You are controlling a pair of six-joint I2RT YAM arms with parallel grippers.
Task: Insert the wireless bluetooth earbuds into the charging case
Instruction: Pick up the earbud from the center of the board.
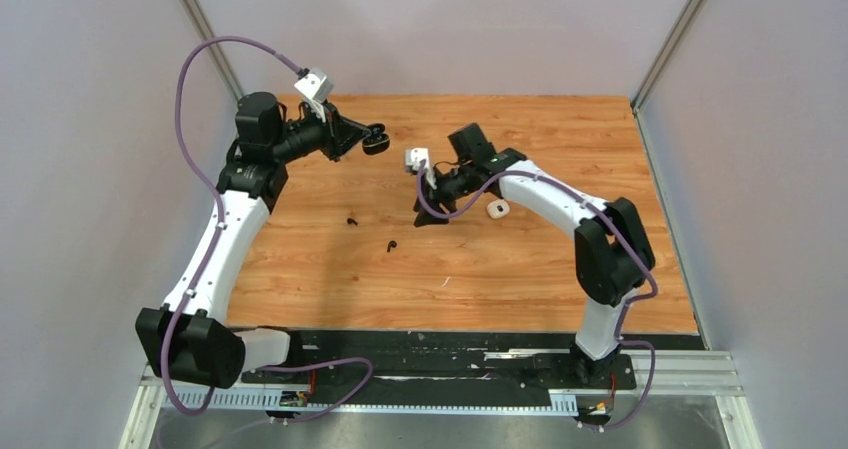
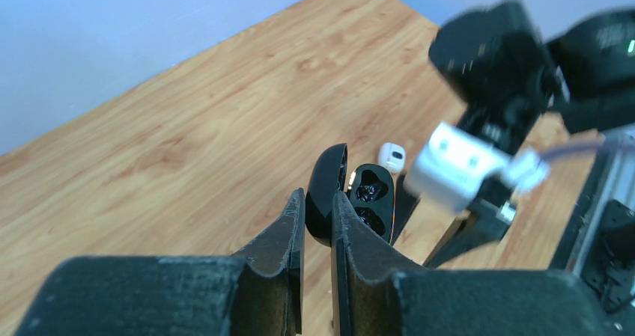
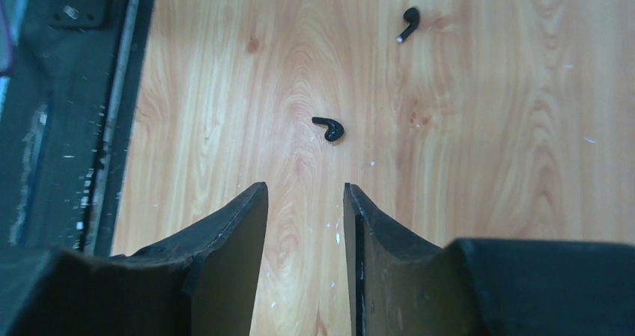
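Pinched only at its lid by the left gripper [image 2: 317, 199], the charging case [image 2: 372, 194] may be dropped, while nothing is held by the parted right gripper [image 3: 305, 191].

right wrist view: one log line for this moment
left gripper shut on open black case | right gripper open, empty | black earbud on table ahead

Bare worktop [image 1: 300, 279] all round nearer black earbud [image 3: 329, 129] and farther black earbud [image 3: 408, 23], which lie apart. Right claw [image 3: 303, 194] jaws parted, clear path to nearer one. Right arm [image 1: 560, 199] crosses centre-right, white case [image 1: 497, 209] just beside it. Left claw [image 2: 318, 201], clamped on black case [image 2: 371, 197], sits just left of centre, toward table's back.
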